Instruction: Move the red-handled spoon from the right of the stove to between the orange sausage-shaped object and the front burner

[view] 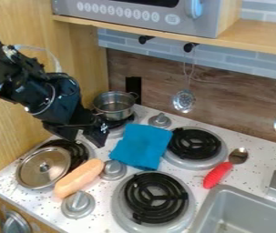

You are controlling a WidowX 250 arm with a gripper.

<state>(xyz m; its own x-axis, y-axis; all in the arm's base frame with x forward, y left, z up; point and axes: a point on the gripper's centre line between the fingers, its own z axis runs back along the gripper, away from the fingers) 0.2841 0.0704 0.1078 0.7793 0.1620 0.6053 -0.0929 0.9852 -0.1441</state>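
The gripper [86,140] hangs at the left, pointing down above the back edge of the front-left burner, its two fingers spread with nothing between them. Below it a metal lid [43,167] leans at a tilt on that burner. Beside the lid lies an orange-tan, sausage-shaped item [79,178]. To the gripper's right a blue cloth [141,145] is spread between the burners. Behind the gripper a metal pot [114,105] stands on the back-left burner.
Black coil burners [155,197] and grey knobs [78,204] dot the white stove top. A red-handled spoon [225,168] lies right of them, near the grey sink [249,211]. Metal ladles [184,100] hang on the back wall under a shelf [164,35].
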